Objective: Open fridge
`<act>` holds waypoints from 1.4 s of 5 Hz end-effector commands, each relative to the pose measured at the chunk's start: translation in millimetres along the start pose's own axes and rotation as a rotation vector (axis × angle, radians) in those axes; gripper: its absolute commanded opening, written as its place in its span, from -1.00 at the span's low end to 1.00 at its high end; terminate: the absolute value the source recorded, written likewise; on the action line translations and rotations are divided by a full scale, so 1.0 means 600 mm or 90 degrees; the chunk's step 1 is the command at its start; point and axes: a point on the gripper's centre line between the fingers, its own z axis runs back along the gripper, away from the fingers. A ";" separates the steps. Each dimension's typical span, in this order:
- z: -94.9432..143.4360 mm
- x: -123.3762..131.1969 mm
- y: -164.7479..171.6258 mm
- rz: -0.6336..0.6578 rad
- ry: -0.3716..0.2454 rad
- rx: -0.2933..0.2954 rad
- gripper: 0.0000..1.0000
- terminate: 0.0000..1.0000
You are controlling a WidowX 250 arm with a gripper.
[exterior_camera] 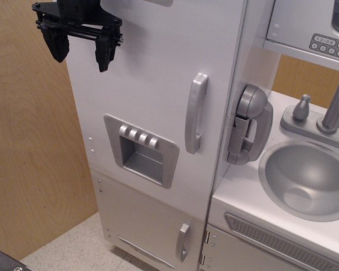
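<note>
White toy fridge (pixel 152 84) filling the centre, long axis running from 12 to 6 o'clock with a slight lean, door shut and facing the camera. Grey bar handle (pixel 195 113) upright near the door's 3 o'clock edge; recessed four-button dispenser panel (pixel 141 149) toward 7 o'clock of it. Black gripper (pixel 80 52) at 11 o'clock, jaws spread wide, pointing down, holding nothing, in front of the door's upper left corner. Grey toy phone (pixel 250 124) and sink (pixel 308 178) at 3 to 4 o'clock.

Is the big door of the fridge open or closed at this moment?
Closed. The fridge door lies flush with the cabinet, no shelves show, and the open gripper hangs apart from the grey handle.
</note>
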 end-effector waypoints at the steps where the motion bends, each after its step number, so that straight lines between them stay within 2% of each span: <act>1: 0.000 0.000 0.000 0.000 0.000 0.000 1.00 -1.00; 2: 0.001 -0.059 -0.067 -0.078 0.031 -0.038 1.00 -1.00; 3: 0.011 -0.101 -0.115 -0.118 0.026 -0.071 1.00 -1.00; 4: 0.022 -0.123 -0.161 -0.142 0.003 -0.116 1.00 -1.00; 5: 0.014 -0.122 -0.197 -0.144 -0.054 -0.112 1.00 -1.00; 7: 0.003 -0.057 -0.227 -0.122 -0.103 -0.120 1.00 -1.00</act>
